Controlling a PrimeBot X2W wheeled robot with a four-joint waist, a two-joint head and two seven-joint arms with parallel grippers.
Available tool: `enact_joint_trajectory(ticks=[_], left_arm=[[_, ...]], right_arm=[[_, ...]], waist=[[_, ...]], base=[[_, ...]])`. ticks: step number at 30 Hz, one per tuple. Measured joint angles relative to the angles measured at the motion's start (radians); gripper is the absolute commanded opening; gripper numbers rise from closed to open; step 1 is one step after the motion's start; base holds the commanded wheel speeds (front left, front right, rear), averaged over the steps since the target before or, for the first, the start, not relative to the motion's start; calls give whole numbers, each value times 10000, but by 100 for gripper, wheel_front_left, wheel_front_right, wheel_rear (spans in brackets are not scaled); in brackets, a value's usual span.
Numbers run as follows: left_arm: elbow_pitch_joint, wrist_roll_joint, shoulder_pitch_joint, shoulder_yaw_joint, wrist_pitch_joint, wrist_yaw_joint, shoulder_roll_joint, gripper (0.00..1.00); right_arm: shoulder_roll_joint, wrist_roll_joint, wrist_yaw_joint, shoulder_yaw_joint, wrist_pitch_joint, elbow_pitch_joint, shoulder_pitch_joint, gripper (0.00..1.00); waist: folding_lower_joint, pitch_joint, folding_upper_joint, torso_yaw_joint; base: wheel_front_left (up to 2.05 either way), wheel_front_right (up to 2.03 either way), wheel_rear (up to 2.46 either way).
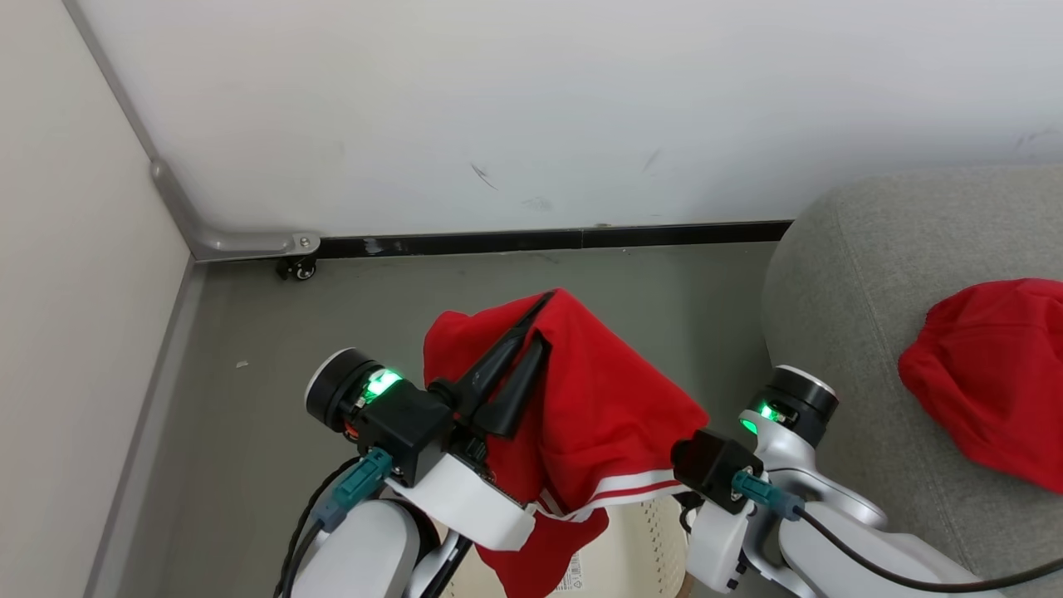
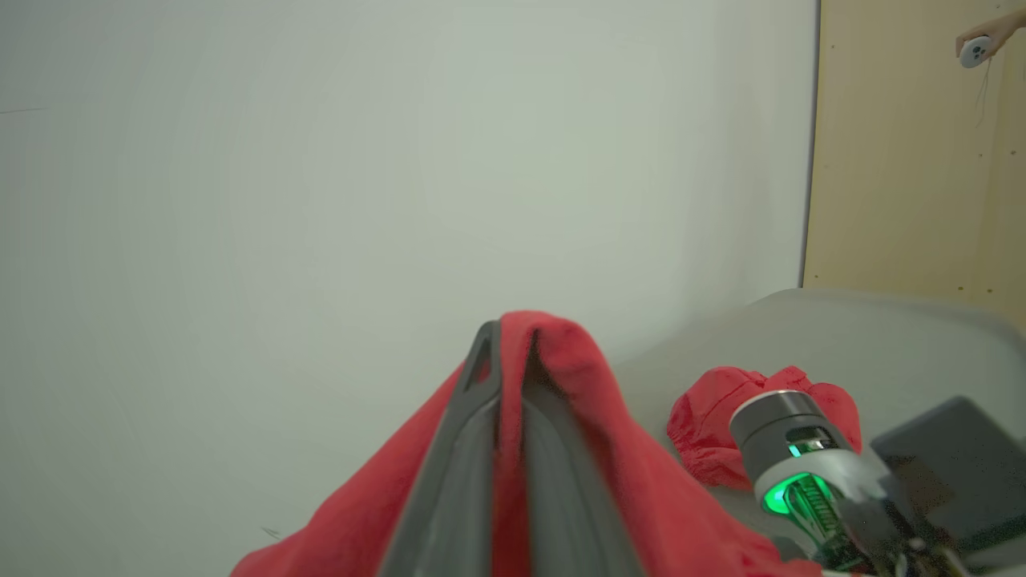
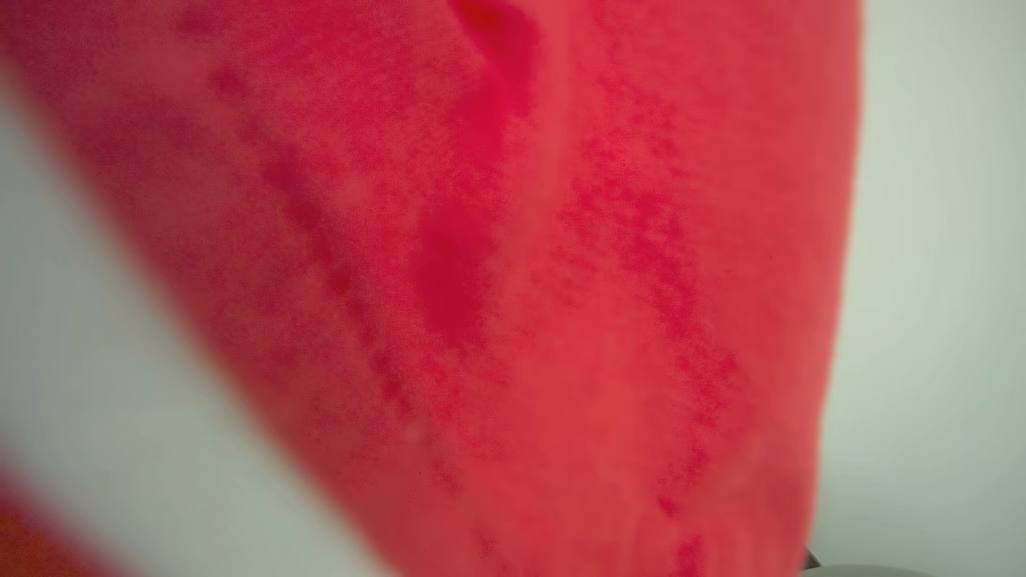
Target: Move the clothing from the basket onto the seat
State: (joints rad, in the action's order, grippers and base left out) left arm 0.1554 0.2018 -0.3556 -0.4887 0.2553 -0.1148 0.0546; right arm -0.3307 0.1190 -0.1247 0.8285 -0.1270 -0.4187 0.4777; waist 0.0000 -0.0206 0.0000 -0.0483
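While the left hand (image 1: 544,320) pinches a bright red soft garment (image 1: 598,399) with white-striped trim above the cream perforated plastic basket (image 1: 644,540), a second crumpled red garment (image 1: 988,382) lies on the light grey upholstered seat (image 1: 839,282). Right hand (image 1: 716,465): tips behind cloth, state cannot be told.

Left gripper (image 1: 546,317) raised, long fingers pressed together, red garment (image 1: 598,399) pinched near the tips. Right wrist (image 1: 793,403) sits lower beside it, its fingers hidden under cloth.
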Motion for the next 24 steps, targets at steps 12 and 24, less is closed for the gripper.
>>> enact_joint_trajectory(ticks=[12, 24], left_arm=[[1133, 249, 6, 525, 0, 0, 127, 0], [2119, 497, 90, 784, 0, 0, 278, 0]], right_arm=[[54, 426, 0, 169, -573, -412, -1, 0], [84, 1187, 0, -408, -918, -410, -286, 0]], waist=[[0, -59, 0, 347], [0, 10, 0, 771]], base=[[0, 0, 0], [0, 0, 0]])
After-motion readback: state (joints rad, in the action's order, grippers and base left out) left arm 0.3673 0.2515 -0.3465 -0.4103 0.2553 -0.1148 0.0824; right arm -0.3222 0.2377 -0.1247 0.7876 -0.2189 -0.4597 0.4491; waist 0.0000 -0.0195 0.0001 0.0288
